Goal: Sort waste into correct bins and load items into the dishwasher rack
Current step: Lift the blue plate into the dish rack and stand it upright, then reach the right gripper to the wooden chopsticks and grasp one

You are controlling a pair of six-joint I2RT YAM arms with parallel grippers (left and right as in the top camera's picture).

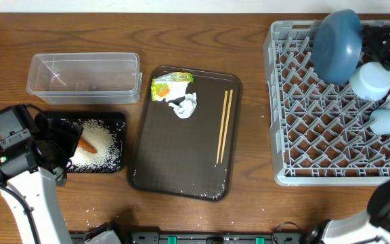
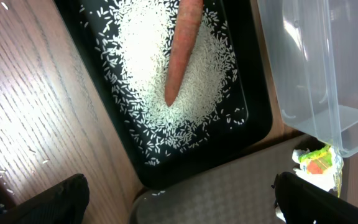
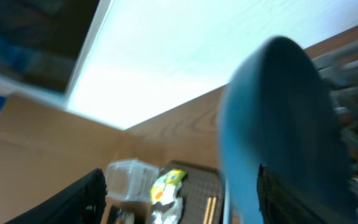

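Dark-blue bowl [image 1: 337, 42] stands on edge in the grey rack [image 1: 317, 125]; right jaws released beside it, left jaws spread above the black tray [image 2: 255, 115].

Desk [image 1: 202, 34]: wood-grain surface, low sheen. Tub [image 1: 80, 87]: clear, glossy plastic. Black tray [image 1: 111, 118]: smooth glossy plastic. Brown tray [image 1: 178, 152]: fine woven texture, shiny rim. Rack [image 1: 276, 108]: matt grey plastic lattice. Bowl [image 1: 336, 44]: smooth, satin blue. Chopsticks [image 1: 223, 127]: pale wood. Tissue [image 1: 184, 106]: crumpled white paper. Wrapper [image 1: 168, 87]: glossy printed film.

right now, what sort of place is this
Likely a tabletop dish-clearing setup: a grey dishwasher rack holding a blue bowl, a brown serving tray with chopsticks, and a black tray of rice.
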